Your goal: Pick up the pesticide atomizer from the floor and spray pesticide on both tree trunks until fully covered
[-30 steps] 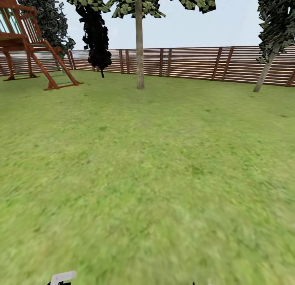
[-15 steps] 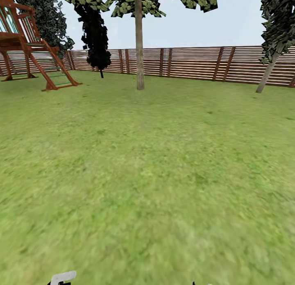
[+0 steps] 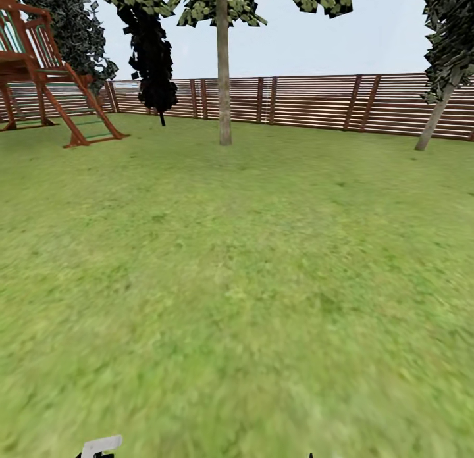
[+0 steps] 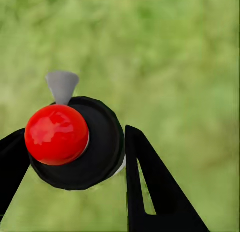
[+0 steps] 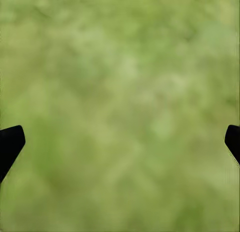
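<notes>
In the left wrist view the pesticide atomizer shows end-on: a dark round top with a red dot and a light-grey nozzle. My left gripper is shut on it, one black finger on each side, over blurred grass. Its light-grey tip pokes in at the bottom edge of the head view. My right gripper is open over grass, with nothing between its fingertips. Far ahead stand two trees: one upright trunk at the middle and one leaning trunk at the far right by the fence.
Open lawn stretches from me to the trees. A wooden slat fence closes the back. A red-brown play frame with a ladder stands at the far left, with a dark shrub beside it.
The whole head view has shifted a little: the play frame slid left, the right tree slid right and the middle trunk's base dropped slightly. The camera has moved forward. The grippers look unchanged.
</notes>
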`<state>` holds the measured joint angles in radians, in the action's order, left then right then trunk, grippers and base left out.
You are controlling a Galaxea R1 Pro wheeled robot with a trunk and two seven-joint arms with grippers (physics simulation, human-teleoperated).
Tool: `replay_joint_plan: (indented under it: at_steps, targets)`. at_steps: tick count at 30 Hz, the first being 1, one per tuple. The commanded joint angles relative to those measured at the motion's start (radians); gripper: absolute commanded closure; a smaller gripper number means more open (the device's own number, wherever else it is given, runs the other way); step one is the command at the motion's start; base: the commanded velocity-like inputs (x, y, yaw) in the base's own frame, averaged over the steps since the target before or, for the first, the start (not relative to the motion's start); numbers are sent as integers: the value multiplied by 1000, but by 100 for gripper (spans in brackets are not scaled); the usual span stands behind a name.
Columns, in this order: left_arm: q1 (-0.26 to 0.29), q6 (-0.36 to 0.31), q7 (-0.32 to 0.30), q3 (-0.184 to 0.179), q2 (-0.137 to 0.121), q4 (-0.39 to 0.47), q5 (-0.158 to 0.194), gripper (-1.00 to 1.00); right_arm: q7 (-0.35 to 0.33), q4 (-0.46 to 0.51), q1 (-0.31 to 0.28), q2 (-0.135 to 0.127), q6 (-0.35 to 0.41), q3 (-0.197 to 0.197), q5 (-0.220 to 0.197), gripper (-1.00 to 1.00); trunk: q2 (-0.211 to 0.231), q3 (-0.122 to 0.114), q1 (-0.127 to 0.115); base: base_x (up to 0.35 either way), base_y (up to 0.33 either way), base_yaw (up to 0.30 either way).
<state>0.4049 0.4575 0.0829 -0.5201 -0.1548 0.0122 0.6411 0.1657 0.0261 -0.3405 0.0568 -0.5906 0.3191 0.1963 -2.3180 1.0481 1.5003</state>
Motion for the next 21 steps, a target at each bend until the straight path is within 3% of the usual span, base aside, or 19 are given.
replay_joint_plan:
  at_steps: [1, 21]
  targets:
    - [0, 0, 1, 0, 0, 0, 0, 100, 0, 0, 0, 0, 0, 0, 0, -100, 0, 0, 0, 339, 0, 0]
    - [0, 0, 1, 0, 0, 0, 0, 100, 0, 0, 0, 0, 0, 0, 0, -100, 0, 0, 0, 339, 0, 0]
